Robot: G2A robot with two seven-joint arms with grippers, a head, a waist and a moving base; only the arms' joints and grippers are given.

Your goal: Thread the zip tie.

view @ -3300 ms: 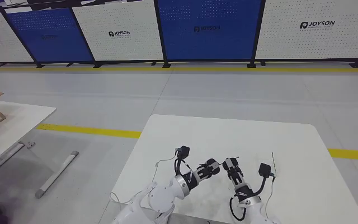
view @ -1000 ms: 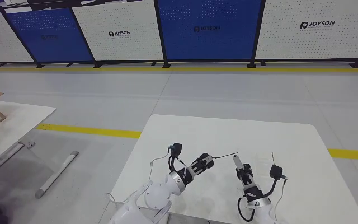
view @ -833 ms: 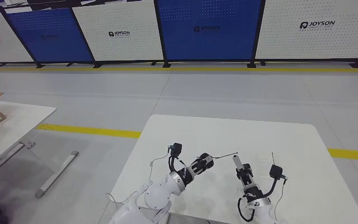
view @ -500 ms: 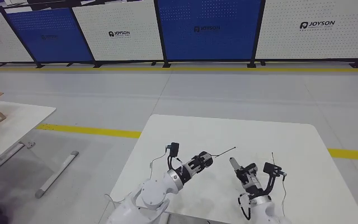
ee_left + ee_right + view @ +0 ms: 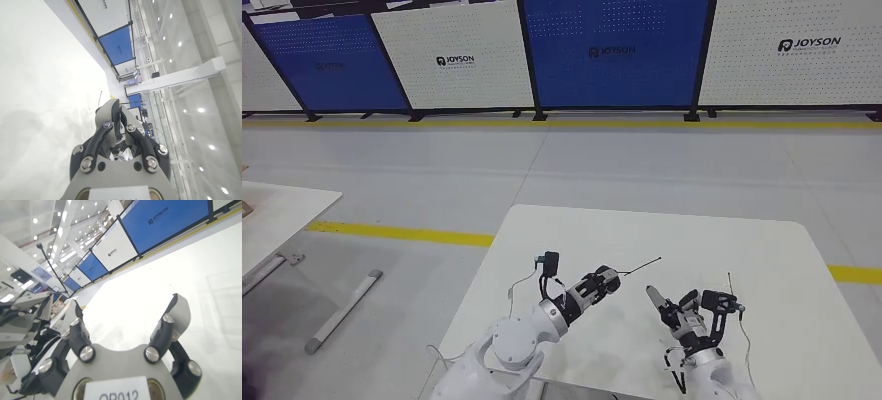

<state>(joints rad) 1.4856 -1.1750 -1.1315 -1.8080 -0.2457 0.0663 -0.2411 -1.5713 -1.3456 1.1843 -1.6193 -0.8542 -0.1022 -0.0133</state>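
Note:
A thin black zip tie point(image 5: 640, 267) sticks out from my left gripper point(image 5: 610, 277), which is shut on one end of it above the near middle of the white table point(image 5: 572, 230). In the right wrist view the same zip tie point(image 5: 51, 266) rises slanting from the left gripper point(image 5: 40, 303). Seen from the left wrist, the left gripper point(image 5: 119, 103) has its fingers pressed together. My right gripper point(image 5: 652, 295) is a short way to the near side of the tie's free tip, apart from it. The right gripper point(image 5: 126, 306) stands open with nothing between its fingers.
A second thin black strip point(image 5: 729, 283) lies on the table to the right of the right arm; it shows in the left wrist view as a strip point(image 5: 100, 98) too. The table's far half is bare white surface. Blue and white panels point(image 5: 617, 50) stand beyond the floor.
The grippers were close together 3.3 s ago and stand apart now. In the last second the left gripper lifted the tie a little farther away, and the right wrist turned and drew nearer.

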